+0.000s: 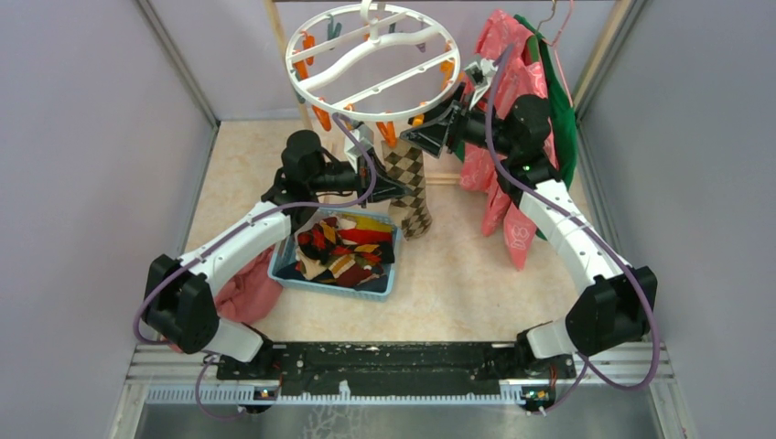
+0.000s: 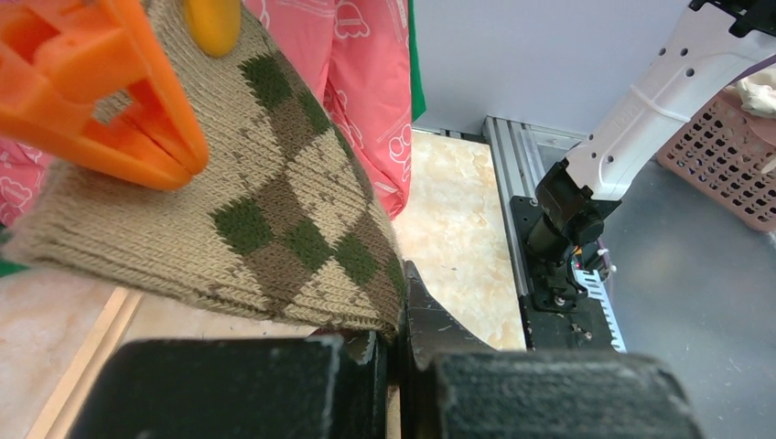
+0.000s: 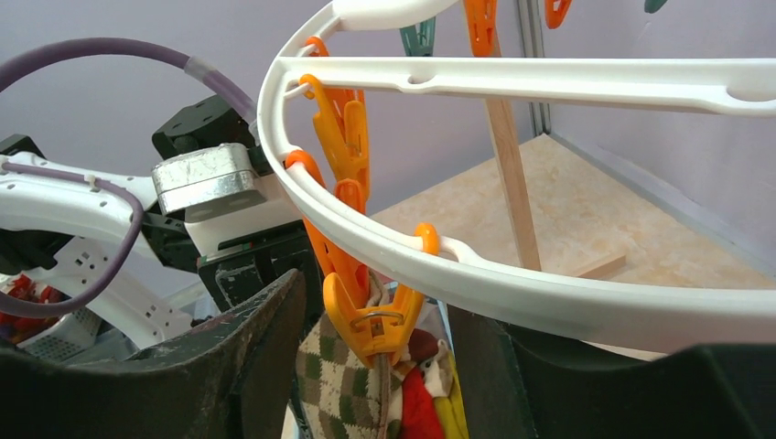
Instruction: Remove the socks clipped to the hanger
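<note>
Heaped in the blue basket (image 1: 382, 289) on the tabletop (image 1: 458, 293) lie loose socks (image 1: 343, 247). Beyond it, the left tool (image 2: 398, 347) is clamped tight on the hanging argyle sock (image 2: 274, 229) at its edge. Higher up, the right tool (image 3: 375, 320) gapes wide around the orange clip (image 3: 361, 315) that pins this sock to the white hanger (image 1: 366, 64).

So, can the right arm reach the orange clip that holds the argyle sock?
Probably yes. The right gripper is open with a finger on each side of the orange clip. The left gripper grips the argyle sock lower down, out of its way.
</note>
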`<state>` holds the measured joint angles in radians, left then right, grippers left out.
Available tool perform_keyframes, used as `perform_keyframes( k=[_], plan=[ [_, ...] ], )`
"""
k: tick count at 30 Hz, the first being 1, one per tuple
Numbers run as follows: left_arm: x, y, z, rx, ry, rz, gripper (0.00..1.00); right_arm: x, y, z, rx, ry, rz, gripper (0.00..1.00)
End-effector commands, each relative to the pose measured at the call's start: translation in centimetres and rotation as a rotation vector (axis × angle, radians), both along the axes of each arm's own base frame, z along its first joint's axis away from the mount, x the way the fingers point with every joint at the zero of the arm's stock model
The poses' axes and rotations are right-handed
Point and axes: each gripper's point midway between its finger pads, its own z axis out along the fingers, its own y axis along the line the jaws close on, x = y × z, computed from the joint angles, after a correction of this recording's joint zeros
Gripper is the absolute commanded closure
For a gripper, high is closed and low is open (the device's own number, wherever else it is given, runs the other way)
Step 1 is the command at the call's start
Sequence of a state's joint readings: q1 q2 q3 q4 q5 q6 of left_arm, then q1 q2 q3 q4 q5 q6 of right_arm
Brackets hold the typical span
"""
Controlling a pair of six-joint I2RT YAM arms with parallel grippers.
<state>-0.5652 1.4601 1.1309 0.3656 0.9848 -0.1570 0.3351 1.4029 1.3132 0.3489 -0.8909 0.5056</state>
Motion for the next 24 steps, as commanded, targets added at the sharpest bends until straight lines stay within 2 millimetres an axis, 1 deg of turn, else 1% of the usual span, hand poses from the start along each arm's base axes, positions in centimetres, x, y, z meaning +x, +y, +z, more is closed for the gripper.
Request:
perform_keyframes(
  k=[1,3,5,9,12,13,19,24],
  plan=[
    [-0.8,0.2,1.3,-0.02,-0.056,-0.024,1.0,0.0,-0.3,2.8,0.033,-0.075,-0.013,0.44],
    [-0.9,0.2,1.2,-0.018,-0.058,-0.024,1.0,0.0,-0.3,2.9,0.039,-0.066,-0.015,0.5],
    [-0.9,0.3,1.0,-0.015,-0.058,-0.024,1.0,0.0,-0.4,2.9,0.044,-0.057,-0.022,0.58],
    [-1.0,0.3,0.9,-0.009,-0.067,-0.023,1.0,0.2,-0.6,2.9,0.046,-0.039,-0.042,0.82],
    [-1.0,0.4,0.7,-0.002,-0.076,-0.021,1.0,0.2,-0.7,2.7,0.048,-0.034,-0.048,0.97],
    [-1.0,0.5,0.6,0.002,-0.079,-0.02,1.0,0.2,-0.8,2.8,0.049,-0.035,-0.05,1.0],
    [-1.3,0.8,-0.1,0.04,-0.117,-0.03,1.0,0.4,-1.4,2.9,0.055,-0.037,-0.065,1.0],
    [-2.3,1.7,-1.5,0.126,-0.196,-0.078,1.0,0.4,-1.5,2.5,0.052,-0.033,-0.069,1.0]
  ],
)
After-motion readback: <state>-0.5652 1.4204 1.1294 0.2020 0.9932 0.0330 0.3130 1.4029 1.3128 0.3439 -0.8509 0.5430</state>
